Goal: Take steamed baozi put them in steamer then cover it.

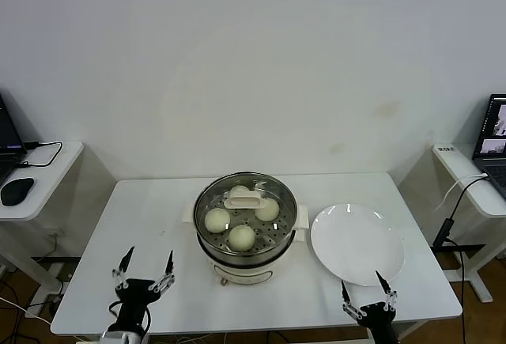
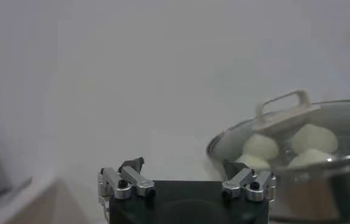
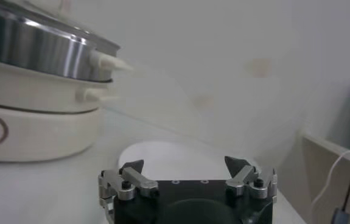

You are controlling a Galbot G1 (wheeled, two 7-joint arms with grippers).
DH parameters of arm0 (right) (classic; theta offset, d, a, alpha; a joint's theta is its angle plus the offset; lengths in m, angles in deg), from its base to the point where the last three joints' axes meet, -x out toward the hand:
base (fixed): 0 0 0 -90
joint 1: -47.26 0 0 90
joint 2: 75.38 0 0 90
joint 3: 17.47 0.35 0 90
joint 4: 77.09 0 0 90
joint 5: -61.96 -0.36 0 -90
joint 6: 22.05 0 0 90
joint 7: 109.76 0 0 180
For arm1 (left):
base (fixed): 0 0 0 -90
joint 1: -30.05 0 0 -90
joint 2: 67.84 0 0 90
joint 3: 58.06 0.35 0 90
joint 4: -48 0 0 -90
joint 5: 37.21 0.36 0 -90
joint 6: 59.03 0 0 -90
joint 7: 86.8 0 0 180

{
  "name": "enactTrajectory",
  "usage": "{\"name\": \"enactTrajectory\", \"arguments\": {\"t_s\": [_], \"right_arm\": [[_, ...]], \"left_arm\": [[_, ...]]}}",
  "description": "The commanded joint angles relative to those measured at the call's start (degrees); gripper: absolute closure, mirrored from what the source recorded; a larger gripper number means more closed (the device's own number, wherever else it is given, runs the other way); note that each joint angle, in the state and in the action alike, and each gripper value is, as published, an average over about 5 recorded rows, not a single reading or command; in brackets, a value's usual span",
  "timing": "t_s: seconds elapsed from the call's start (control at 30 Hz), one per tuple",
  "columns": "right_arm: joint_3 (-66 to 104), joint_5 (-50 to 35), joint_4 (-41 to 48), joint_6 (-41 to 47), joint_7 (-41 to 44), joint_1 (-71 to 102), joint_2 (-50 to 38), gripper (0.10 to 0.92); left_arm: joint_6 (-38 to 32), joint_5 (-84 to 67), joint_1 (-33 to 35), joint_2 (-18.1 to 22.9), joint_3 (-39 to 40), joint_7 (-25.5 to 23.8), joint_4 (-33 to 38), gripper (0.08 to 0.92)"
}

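The shiny steel steamer [image 1: 246, 241] stands on its cream pot base at the table's middle. Several cream-white baozi [image 1: 242, 237] lie inside it, under a glass lid with a cream handle [image 1: 244, 199] that sits on the rim. My left gripper [image 1: 147, 270] is open and empty near the table's front left. From the left wrist view the steamer [image 2: 321, 189], its lid handle [image 2: 282, 111] and the baozi [image 2: 260, 147] show ahead, apart from the gripper [image 2: 184, 167]. My right gripper [image 1: 367, 290] is open and empty at the front right, just before the plate.
A flat white plate [image 1: 357, 243] lies bare to the right of the steamer; its rim [image 3: 162, 152] shows beyond my right gripper [image 3: 184, 165], with the pot base [image 3: 35, 131] off to one side. Side desks with a mouse [image 1: 16, 190] and a laptop [image 1: 494, 134] flank the table.
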Motion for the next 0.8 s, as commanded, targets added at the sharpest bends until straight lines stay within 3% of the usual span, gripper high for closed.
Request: {"name": "enactTrajectory", "arguments": {"t_s": [0.03, 0.5, 0.8], "right_arm": [[-3.1, -3.2, -2.3, 1.4, 0.7, 1.0, -2.3, 0.203], [-6.4, -13.3, -9.2, 11.3, 2.1, 3.9, -4.6, 0.203], [-4.9, -15.3, -10.0, 11.1, 2.3, 4.4, -4.7, 0.203]], "left_arm": [[-9.0, -11.6, 6.8, 1.3, -4.5, -3.9, -6.8, 0.177], [-6.9, -14.1, 7.2, 2.9, -4.2, -5.3, -5.0, 0.177], [-5.2, -14.3, 7.5, 3.5, -3.9, -5.2, -4.7, 0.177]]}}
